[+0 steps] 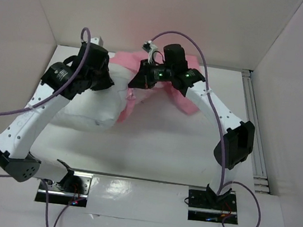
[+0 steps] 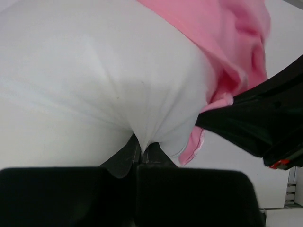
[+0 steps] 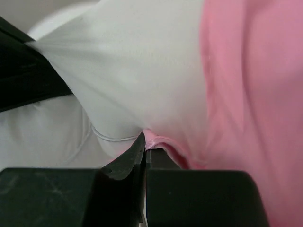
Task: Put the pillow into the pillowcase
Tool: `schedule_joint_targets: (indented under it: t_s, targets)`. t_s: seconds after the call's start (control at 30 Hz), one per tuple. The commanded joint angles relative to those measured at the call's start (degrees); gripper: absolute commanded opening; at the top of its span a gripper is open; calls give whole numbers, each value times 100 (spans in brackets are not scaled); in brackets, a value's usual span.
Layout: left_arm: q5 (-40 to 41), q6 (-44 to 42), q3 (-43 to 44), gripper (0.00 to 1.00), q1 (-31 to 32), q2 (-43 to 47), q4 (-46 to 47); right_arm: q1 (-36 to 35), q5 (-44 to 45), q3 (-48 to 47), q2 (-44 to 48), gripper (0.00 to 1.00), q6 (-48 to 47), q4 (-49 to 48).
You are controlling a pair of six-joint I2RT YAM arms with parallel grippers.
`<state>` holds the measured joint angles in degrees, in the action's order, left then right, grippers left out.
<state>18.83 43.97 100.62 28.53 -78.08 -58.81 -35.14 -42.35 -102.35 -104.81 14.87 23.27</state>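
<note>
Pillow lies on far worktop, pillowcase lapped over one end, left gripper clamped on a pinch of its cover, right gripper clamped on the pink hem; thin pinches, so either could slip under tension and the hem ride back off.

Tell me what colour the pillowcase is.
Pink. The pillowcase shows best in the right wrist view, where it fills the right side.

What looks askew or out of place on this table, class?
The pillowcase is bunched and crumpled around only one end of the pillow, most of which lies bare. Nothing looks torn or spilled.
</note>
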Motion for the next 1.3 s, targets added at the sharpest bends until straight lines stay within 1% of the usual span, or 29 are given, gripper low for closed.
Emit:
schedule_joint_targets:
  t_s: [0.0, 0.03, 0.07, 0.13, 0.17, 0.2, 0.27, 0.3, 0.33, 0.43, 0.47, 0.53, 0.6, 0.67, 0.7, 0.73, 0.77, 0.83, 0.87, 0.9, 0.93, 0.97, 1.0, 1.07, 1.1, 1.13, 1.2, 1.23, 1.27]
  targets:
    - [-486, 428, -261, 0, 221, 338, 721, 156, -18, -252, 329, 0, 77, -454]
    - [-486, 481, -340, 0, 275, 338, 721, 156, -19, -120, 730, 0, 77, -455]
    - [-486, 560, -480, 0, 275, 338, 878, 104, -19, 307, 995, 0, 138, -603]
    - [-486, 613, -630, 0, 346, 338, 1028, 24, 243, 924, 1865, 0, 252, -665]
    - [-338, 700, -849, 0, 424, 338, 1116, -45, 323, 1310, 2147, 0, 314, -666]
    - [-223, 832, -990, 0, 494, 277, 1213, -150, 402, 2245, 2680, 0, 497, -666]
    - [110, 1017, -1498, 0, 548, 154, 1547, -335, 272, 3347, 3167, 0, 744, -787]
    - [164, 1226, -1640, 0, 626, 84, 1608, -536, 167, 4240, 3404, 0, 1076, -789]
    - [234, 1350, -1746, 0, 697, -56, 1609, -643, 70, 4536, 3885, 0, 1175, -789]
    - [560, 1832, -2098, 0, 995, -111, 1609, -846, 909, 5022, 4590, 0, 1019, 8]
    - [621, 1939, -2221, 0, 1074, -111, 1661, -785, 1252, 5110, 4593, 0, 948, 472]
    - [701, 2202, -2222, 0, 1416, -111, 1793, -522, 1194, 5224, 4541, 0, 650, 792]
    - [937, 2353, -2222, 0, 1689, -163, 1846, -460, 1246, 5225, 4462, 0, 517, 1020]
    - [938, 2424, -2073, 0, 2040, -426, 1846, -459, 1482, 5120, 4391, 0, 412, 1232]
    - [938, 2511, -1933, 0, 2138, -531, 1846, -407, 1771, 5032, 4330, 7, 411, 1511]
    - [991, 2512, -1880, 0, 2208, -611, 1846, -406, 1896, 4814, 4329, 26, 350, 1653]
    - [991, 2512, -1879, 0, 2270, -751, 1846, -346, 2045, 4672, 4329, 49, 350, 1803]
    - [877, 2398, -1739, 0, 2323, -805, 1794, -345, 2432, 4296, 4434, 84, 350, 2093]
    - [781, 2215, -1739, 7, 2323, -866, 1794, -345, 2624, 4171, 4496, 89, 524, 2164]
    - [728, 2091, -1669, 17, 2323, -866, 1794, -267, 3053, 4048, 4557, 91, 604, 2278]
    - [727, 1942, -1564, 33, 2323, -866, 1724, -266, 3240, 3803, 4645, 91, 674, 2479]
    - [727, 1766, -1502, 51, 2323, -797, 1723, -205, 3494, 3670, 4646, 91, 918, 2585]
    - [727, 1451, -1423, 78, 2323, -735, 1619, -126, 3723, 3573, 4724, 91, 1060, 2656]
    - [1164, 1107, -1299, 87, 2323, -437, 1451, -64, 4731, 3267, 4777, 87, 1411, 3024]
    - [1332, 740, -1221, 89, 2323, -323, 1451, -3, 5101, 3195, 4725, 80, 1822, 3182]
    - [1508, 597, -1220, 87, 2193, -217, 1451, -2, 5653, 3194, 4725, 77, 2017, 3306]
    - [1694, 63, -1141, 86, 1886, -93, 1608, 51, 5878, 3281, 4672, 77, 2422, 3308]
    - [1564, -184, -1063, 86, 1405, -93, 1740, 120, 5957, 3352, 4594, 84, 2537, 3246]
    - [1206, -413, -914, 86, 1122, -415, 1880, 121, 6018, 3414, 4541, 84, 2669, 3176]
